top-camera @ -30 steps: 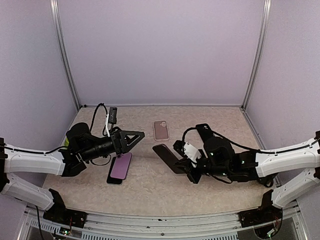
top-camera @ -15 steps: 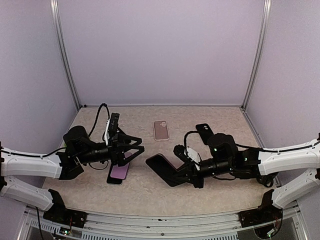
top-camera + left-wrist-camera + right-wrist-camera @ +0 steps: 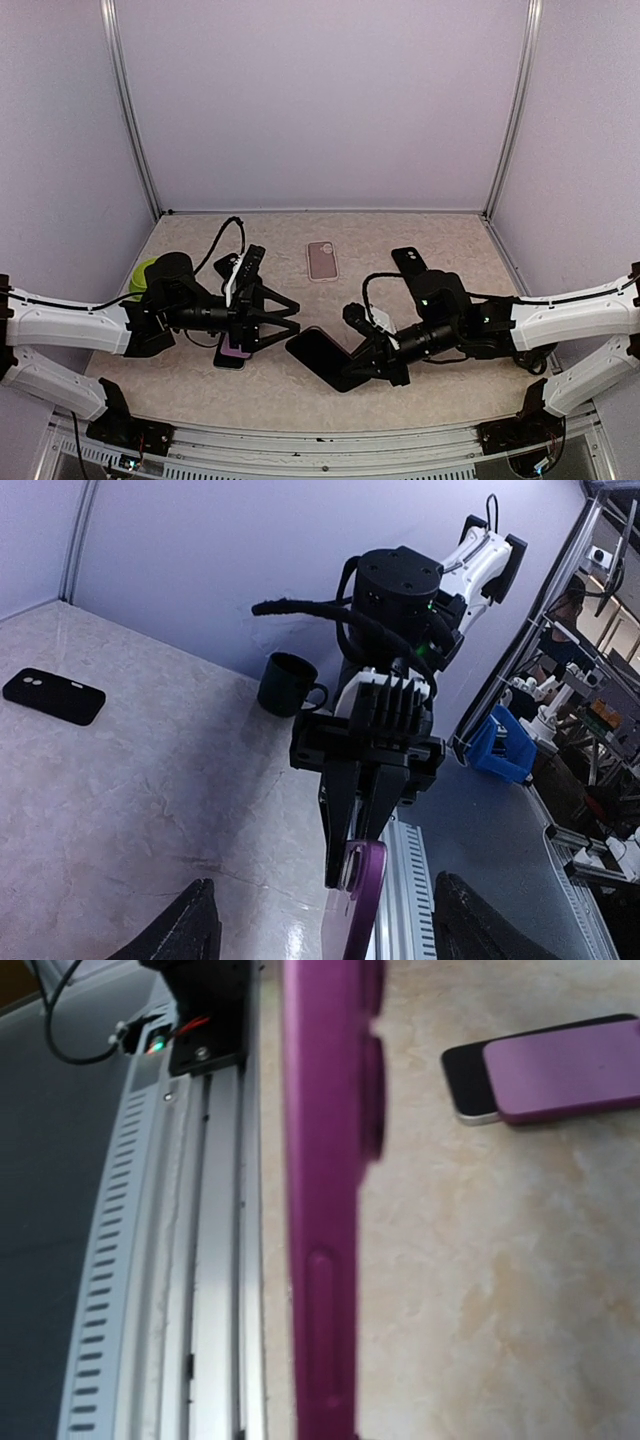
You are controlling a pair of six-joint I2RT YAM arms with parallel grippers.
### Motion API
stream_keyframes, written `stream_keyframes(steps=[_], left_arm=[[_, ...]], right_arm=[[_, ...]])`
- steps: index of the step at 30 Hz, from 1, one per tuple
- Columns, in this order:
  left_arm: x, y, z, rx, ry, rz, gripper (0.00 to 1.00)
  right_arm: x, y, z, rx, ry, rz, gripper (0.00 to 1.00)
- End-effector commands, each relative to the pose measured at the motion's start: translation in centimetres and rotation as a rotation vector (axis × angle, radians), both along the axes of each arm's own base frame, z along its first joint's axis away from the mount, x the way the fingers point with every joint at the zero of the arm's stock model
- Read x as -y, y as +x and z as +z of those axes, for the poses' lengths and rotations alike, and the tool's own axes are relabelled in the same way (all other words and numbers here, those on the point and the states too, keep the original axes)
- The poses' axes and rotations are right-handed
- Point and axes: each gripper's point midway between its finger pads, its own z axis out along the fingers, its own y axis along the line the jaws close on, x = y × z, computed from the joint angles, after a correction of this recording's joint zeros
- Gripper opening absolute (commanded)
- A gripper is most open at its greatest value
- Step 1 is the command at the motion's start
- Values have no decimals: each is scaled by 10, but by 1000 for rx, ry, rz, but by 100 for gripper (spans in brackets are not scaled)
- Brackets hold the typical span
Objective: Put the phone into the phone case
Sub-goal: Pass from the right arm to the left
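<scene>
Beige mottled table point(image 3: 420, 232), lilac walls point(image 3: 320, 100): left gripper point(image 3: 286, 322) gapes, right gripper point(image 3: 358, 352) clamps the phone.

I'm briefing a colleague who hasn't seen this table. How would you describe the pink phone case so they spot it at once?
Look along the table toward the back wall. Midway across, beyond both arms, the pink case lies flat by itself. It is the only pale pink one: the black case lies to its right, and the purple phone lies nearer, by the left arm.
</scene>
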Motion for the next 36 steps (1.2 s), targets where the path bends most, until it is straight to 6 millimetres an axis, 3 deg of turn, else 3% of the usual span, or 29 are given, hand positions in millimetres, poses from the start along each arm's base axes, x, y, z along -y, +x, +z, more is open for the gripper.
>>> stream_keyframes(steps=[1, 11, 18, 24, 33, 36], left_arm=[[10, -12, -4, 15, 37, -76, 69], [25, -30, -26, 12, 145, -137, 47], [31, -38, -37, 20, 198, -149, 40], [32, -40, -38, 25, 208, -156, 31], [33, -39, -39, 19, 215, -147, 2], [32, -37, -37, 20, 207, -134, 0]], right_arm=[[-7, -4, 17, 11, 56, 56, 0], [-7, -6, 12, 3, 37, 73, 0], [-7, -6, 9, -1, 25, 76, 0], [-8, -6, 4, -15, 3, 86, 0], [-6, -1, 0, -21, -4, 75, 0], [-6, -1, 0, -21, -4, 75, 0]])
